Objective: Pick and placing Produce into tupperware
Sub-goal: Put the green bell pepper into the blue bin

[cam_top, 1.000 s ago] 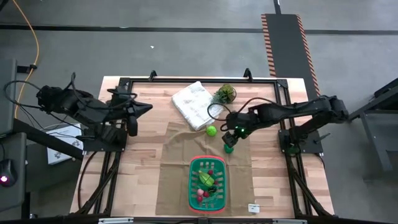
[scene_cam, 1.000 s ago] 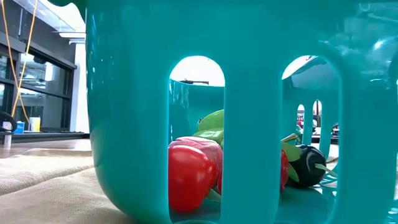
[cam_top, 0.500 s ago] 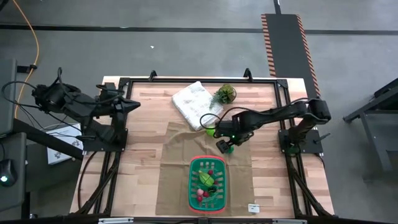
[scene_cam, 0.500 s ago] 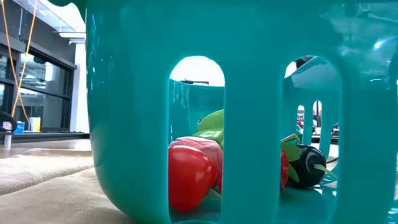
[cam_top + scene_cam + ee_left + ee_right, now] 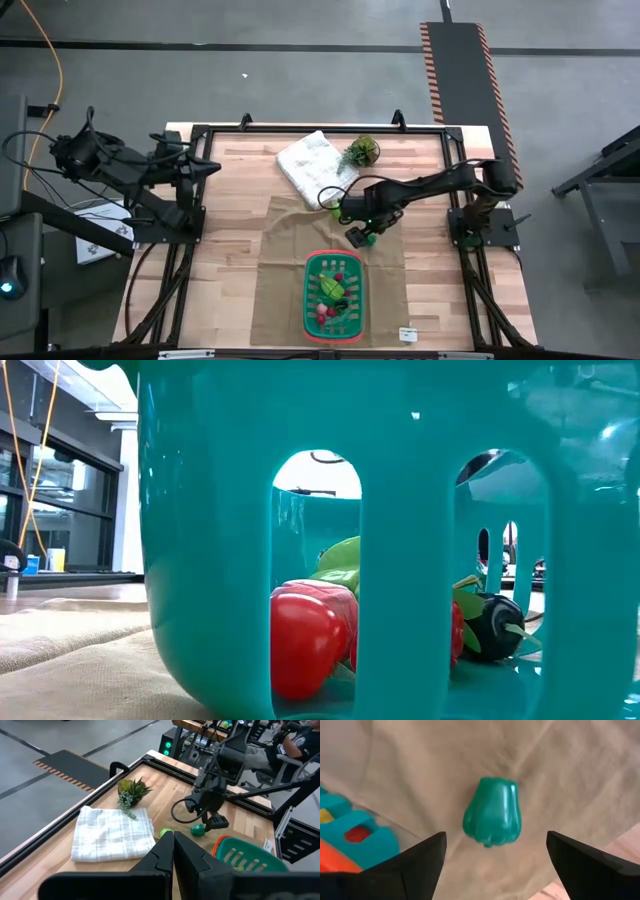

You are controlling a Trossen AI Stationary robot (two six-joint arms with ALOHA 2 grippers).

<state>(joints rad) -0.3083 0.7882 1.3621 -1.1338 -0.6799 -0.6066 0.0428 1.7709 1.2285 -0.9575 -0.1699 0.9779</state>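
At the near edge of the bench (image 5: 230, 165), you have the green basket (image 5: 334, 294) on the tan cloth (image 5: 290, 250), already holding several produce pieces: a red one (image 5: 305, 642), a yellow-green one (image 5: 340, 555) and a dark one (image 5: 497, 625) show through its slots.

Just beyond the basket, your right hand (image 5: 362, 236) hangs over the green toy pepper (image 5: 492, 812), fingers spread wide and gripping nothing. The pepper lies on the cloth between the two fingers (image 5: 415, 862), near the basket's far rim.

From here, I'd judge the main risk is the pepper itself. It is smooth and rounded, so an off-centre close could squirt it sideways. It could then roll away on the wrinkled cloth. Descending too far could also snag the cloth and drag the basket.

A little farther, a small lime-green ball (image 5: 166, 833) waits close to the white folded towel (image 5: 312, 167), with the potted plant (image 5: 361, 151) beside it at the far side.

Your left hand (image 5: 172, 852) is held high over the left side of the bench, fingers pressed shut and empty.

You won't find readable writing; a small white label (image 5: 407, 334) at the near right is too small to make out.
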